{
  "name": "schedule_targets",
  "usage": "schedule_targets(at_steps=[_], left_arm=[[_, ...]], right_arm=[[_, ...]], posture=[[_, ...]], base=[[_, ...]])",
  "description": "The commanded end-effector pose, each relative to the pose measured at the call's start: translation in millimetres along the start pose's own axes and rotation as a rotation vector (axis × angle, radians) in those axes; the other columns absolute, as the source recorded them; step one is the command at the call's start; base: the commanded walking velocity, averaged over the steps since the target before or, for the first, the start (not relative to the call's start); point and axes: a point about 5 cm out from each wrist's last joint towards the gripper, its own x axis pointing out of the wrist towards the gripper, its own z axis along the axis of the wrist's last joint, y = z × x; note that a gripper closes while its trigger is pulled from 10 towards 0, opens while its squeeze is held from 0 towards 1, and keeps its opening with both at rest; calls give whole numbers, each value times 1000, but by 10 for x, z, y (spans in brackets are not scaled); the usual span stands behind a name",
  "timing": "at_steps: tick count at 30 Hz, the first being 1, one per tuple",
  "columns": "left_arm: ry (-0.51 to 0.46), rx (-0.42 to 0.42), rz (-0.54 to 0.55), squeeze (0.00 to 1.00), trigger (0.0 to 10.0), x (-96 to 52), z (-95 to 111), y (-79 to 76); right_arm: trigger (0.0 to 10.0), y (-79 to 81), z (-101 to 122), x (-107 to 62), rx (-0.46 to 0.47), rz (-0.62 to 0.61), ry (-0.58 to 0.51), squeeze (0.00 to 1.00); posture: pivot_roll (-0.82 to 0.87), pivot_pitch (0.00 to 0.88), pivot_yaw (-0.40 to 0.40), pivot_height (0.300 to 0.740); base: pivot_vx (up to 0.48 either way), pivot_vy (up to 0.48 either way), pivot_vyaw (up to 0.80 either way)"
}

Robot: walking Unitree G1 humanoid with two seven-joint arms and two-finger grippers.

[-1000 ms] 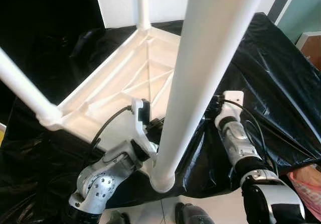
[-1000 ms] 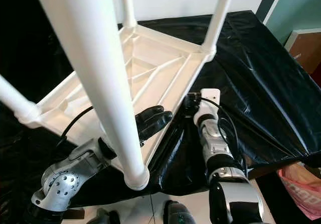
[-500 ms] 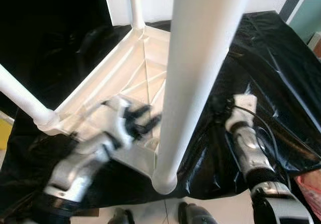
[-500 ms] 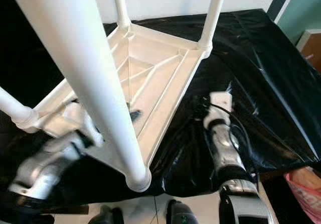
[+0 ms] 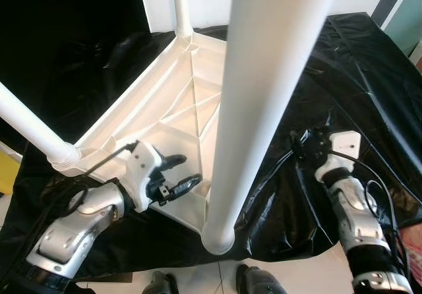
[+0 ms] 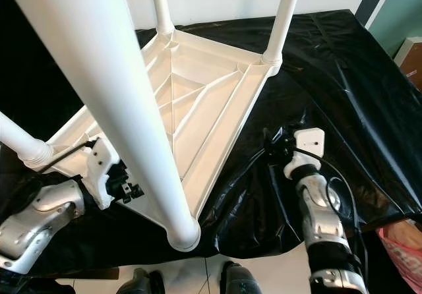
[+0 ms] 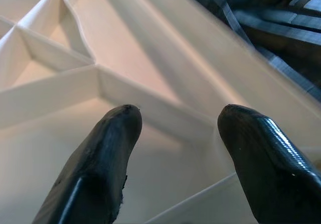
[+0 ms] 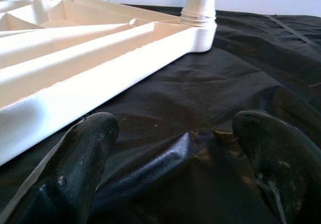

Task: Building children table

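Note:
The white children's table (image 6: 198,103) lies upside down on a black sheet (image 5: 356,76), legs pointing up. Its nearest leg (image 5: 264,76) rises big across the foreground. The other legs stand at the left corner (image 5: 30,126), the far left corner (image 5: 181,4) and the far right corner (image 6: 287,10). My left gripper (image 5: 181,172) is open over the ribbed underside by the near corner, left of the nearest leg; its fingers (image 7: 115,133) hold nothing. My right gripper (image 6: 273,142) is open low over the sheet, just right of the table's side rail (image 8: 100,58), fingers (image 8: 85,153) apart.
The black sheet drapes over the support's near edge, with pale floor and my feet (image 5: 257,284) below. A pink bag (image 6: 402,241) sits at the lower right. A brown box (image 6: 412,57) stands by a teal wall at the right.
My left arm has drawn back to the left, away from the nearest leg, and its gripper now points at the near corner's underside. My right arm has shifted right, away from the table's rail.

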Motion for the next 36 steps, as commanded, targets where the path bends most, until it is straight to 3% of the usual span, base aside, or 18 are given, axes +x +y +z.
schedule_targets(at_steps=[1, 9, 20, 22, 23, 25, 30, 34, 36], left_arm=[[22, 41, -83, 0, 10000, -17, -27, -37], [147, 183, -96, 0, 10000, -80, -111, 40], [46, 108, -147, 0, 10000, -140, 55, 118], [163, 181, -218, 0, 10000, -150, -120, 38], [163, 181, -218, 0, 10000, -150, -120, 38], [280, 266, -221, 0, 10000, -94, -296, 33], [321, 345, -178, 0, 10000, 54, -357, 103], [320, 363, -169, 0, 10000, 92, -352, 120], [363, 395, -98, 0, 10000, 190, -393, 210]], right_arm=[[10000, -7, 11, -26, 12, 6, 5, 0], [10000, -6, 108, -124, 14, 36, 11, 0], [10000, -38, 184, -116, 4, 35, 5, 0], [10000, -20, 196, -121, 6, 39, 13, 0], [10000, -20, 196, -121, 6, 39, 13, 0], [10000, 1, 212, -109, 10, 42, 16, 0], [10000, 30, 244, -83, 20, 47, 8, 0], [10000, 36, 249, -79, 21, 48, 7, 0], [10000, 36, 254, -89, 25, 40, 8, 0]], posture=[[-92, 200, 42, 740], [-94, 195, 42, 740], [-105, 170, 43, 740], [-101, 164, 43, 740], [-101, 164, 43, 740], [-100, 164, 44, 740], [-100, 169, 48, 740], [-101, 170, 49, 740], [-102, 172, 54, 740]], base=[[0, 0, 0], [0, 0, 0], [0, 0, 0], [0, 0, 0], [0, 0, 0], [0, 0, 0], [0, 0, 0], [0, 0, 0], [0, 0, 0]])
